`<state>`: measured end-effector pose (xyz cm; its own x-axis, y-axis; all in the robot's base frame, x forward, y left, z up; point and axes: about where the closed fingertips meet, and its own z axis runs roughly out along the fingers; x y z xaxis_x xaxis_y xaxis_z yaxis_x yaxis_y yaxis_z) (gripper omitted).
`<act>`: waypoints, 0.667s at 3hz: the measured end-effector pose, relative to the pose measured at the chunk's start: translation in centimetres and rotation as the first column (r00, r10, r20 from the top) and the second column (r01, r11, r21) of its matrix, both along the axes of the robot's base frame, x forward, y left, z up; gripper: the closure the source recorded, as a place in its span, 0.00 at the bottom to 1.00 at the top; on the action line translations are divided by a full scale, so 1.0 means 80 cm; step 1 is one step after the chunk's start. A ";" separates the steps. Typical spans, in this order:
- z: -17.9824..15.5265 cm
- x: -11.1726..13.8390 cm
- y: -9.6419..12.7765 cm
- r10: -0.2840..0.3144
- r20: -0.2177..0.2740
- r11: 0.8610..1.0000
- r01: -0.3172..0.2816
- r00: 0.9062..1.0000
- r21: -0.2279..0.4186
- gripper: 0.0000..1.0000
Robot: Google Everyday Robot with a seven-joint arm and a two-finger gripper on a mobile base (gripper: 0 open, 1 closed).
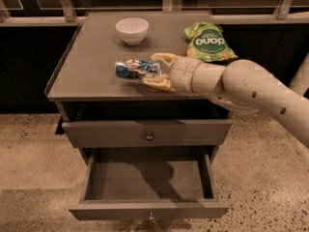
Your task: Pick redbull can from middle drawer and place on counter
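The redbull can (133, 69) lies on its side on the counter (87, 47), near the middle toward the front. My gripper (150, 70) reaches in from the right. It is open, with one finger on each side of the can's right end. The cream arm (241, 88) stretches across the counter's right front corner. The middle drawer (147, 209) is pulled out below, and its grey inside shows nothing in it.
A white bowl (132, 30) stands at the back of the counter. A green snack bag (208, 42) lies at the back right, just behind my wrist. The drawer above the open one (120, 131) is closed. The speckled floor surrounds the cabinet.
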<state>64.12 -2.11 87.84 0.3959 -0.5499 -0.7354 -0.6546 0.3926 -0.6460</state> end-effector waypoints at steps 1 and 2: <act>0.000 0.000 0.000 0.000 0.000 1.000 0.000 1.000 0.000 0.11; 0.000 0.000 0.000 0.000 0.000 1.000 0.000 1.000 0.000 0.00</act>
<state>64.12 -2.11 87.84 0.3960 -0.5499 -0.7354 -0.6546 0.3926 -0.6460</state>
